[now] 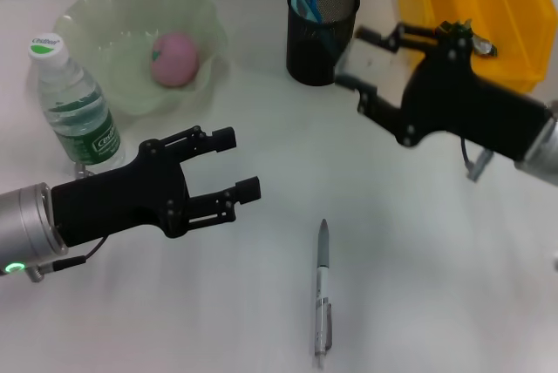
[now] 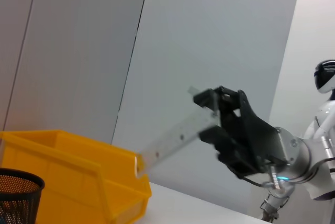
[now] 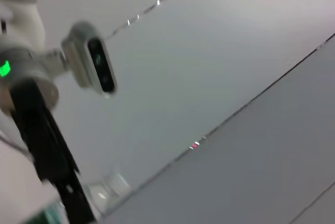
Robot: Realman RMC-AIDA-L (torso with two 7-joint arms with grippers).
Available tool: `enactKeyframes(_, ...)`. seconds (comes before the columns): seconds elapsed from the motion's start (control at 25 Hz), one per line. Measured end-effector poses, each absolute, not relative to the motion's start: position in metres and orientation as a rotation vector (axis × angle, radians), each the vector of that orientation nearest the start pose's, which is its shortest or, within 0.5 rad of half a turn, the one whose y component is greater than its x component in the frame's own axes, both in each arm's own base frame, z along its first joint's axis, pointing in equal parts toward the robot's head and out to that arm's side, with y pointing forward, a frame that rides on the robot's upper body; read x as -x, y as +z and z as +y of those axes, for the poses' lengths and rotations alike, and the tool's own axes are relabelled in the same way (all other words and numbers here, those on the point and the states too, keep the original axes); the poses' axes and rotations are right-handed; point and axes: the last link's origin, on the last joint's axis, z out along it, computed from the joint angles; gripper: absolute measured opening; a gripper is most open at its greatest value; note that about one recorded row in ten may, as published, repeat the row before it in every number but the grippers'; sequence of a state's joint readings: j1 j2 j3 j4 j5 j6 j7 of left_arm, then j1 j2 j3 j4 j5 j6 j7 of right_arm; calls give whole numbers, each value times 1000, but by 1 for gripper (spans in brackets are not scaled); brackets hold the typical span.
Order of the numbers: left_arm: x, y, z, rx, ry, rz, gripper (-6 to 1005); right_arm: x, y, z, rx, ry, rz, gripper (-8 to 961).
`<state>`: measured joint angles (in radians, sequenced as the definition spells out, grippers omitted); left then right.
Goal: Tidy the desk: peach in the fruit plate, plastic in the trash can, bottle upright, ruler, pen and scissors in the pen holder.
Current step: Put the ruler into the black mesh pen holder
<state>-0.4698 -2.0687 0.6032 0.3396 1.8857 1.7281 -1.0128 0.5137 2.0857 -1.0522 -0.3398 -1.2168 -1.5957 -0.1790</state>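
Note:
My right gripper hovers just right of the black mesh pen holder, shut on a pale see-through ruler. The left wrist view shows that gripper with the ruler slanting down toward the yellow trash can. Blue scissors stand in the holder. A silver pen lies on the table near the front. A pink peach rests in the green fruit plate. The water bottle stands upright beside the plate. My left gripper is open above the table, right of the bottle.
The yellow trash can sits at the back right, behind my right arm. A small shiny bit shows at its front edge; I cannot tell what it is. The pen holder shows in the left wrist view beside the can.

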Motion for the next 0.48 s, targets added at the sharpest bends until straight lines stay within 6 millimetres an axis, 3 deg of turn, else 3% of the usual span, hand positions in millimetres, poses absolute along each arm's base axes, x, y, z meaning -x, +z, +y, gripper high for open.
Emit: enactKeyframes(0.48, 276, -27, 271, 2617, -1110, -527, 800, -199, -46, 356, 1877, 469, -1165, 379)
